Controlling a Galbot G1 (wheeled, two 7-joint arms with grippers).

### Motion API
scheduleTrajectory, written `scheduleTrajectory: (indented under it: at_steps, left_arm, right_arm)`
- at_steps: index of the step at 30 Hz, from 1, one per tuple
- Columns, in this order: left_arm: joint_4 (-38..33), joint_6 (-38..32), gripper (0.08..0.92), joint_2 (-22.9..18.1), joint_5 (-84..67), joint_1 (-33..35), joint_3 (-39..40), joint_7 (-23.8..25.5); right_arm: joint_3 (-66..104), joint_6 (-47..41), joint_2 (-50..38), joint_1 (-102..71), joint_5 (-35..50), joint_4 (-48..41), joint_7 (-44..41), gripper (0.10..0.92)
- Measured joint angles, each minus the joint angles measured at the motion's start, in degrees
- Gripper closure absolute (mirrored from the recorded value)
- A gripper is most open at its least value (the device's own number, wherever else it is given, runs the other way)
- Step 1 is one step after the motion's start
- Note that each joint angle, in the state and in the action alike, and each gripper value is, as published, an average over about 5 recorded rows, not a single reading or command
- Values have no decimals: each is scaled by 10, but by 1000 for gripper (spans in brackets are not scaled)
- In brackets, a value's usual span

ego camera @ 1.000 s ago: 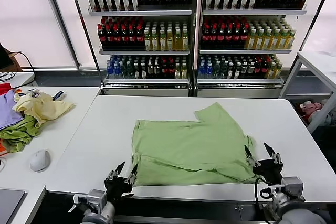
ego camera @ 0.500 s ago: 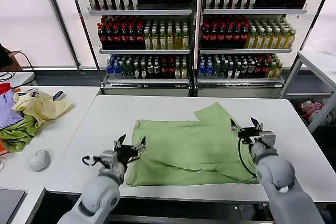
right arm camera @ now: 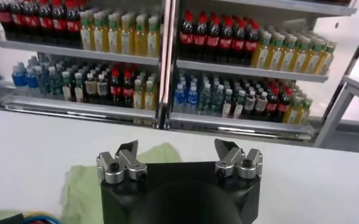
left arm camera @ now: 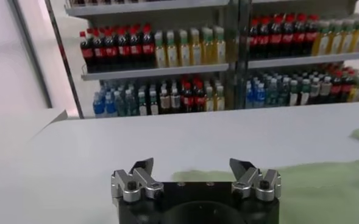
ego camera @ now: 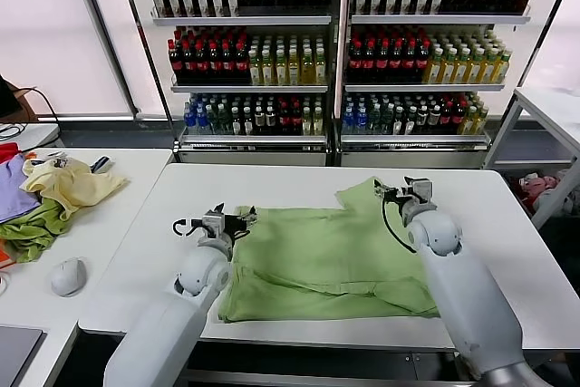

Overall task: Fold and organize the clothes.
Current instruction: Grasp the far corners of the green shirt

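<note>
1. Light green T-shirt [ego camera: 331,256] lies partly folded on the white table [ego camera: 507,215]; near hem doubled over, one sleeve sticks out at the far side, toward the shelves. No print visible from the head view.
2. Left gripper [ego camera: 231,218] hovers just above the shirt's far-left corner, fingers spread, nothing held; left wrist view shows both fingers apart w/ green cloth just ahead & below [left arm camera: 194,176].
3. Right gripper [ego camera: 403,189] sits at the far sleeve, jaws released, empty; in its wrist view the sleeve [right arm camera: 161,155] lies right under/ahead of the fingertips.
4. Step in hand, as I judge it: reach & pinch the two far points (left corner, right sleeve/shoulder) for the next fold.
5. To do it well:
   - drop both grippers straight down, fingertips straddling the cloth edge, not the table only;
   - grab just the top layer;
   - close both at same time, lift level so the fold line stays straight.
6. Risk: uneven pull drags the shirt askew.
</note>
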Motion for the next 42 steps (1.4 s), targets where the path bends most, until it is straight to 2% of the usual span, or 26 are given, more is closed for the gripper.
scheduleTrajectory:
  at_steps: [12,17,35,38,42]
  left_arm:
    - [90,11,177,-22,1,-41,12,3]
    - [101,11,203,-22,-5,-45,14,6]
    - [80,10,709,-5,-47,-23,18,33]
    - [73,6,796,-2,-53,-17,15,33]
    - [55,-3,884,4,-61,-5,12,31]
  right_arm:
    - [-6,1,46,56,-24,-131,-18,218]
    - [-2,-3,58,63,-22,-164,-22,342]
    - [5,-18,56,51,19,-174,-31,844]
    - [4,-15,52,43,26,-159,-26,897]
    - [5,-7,44,27,37,-129,-18,905]
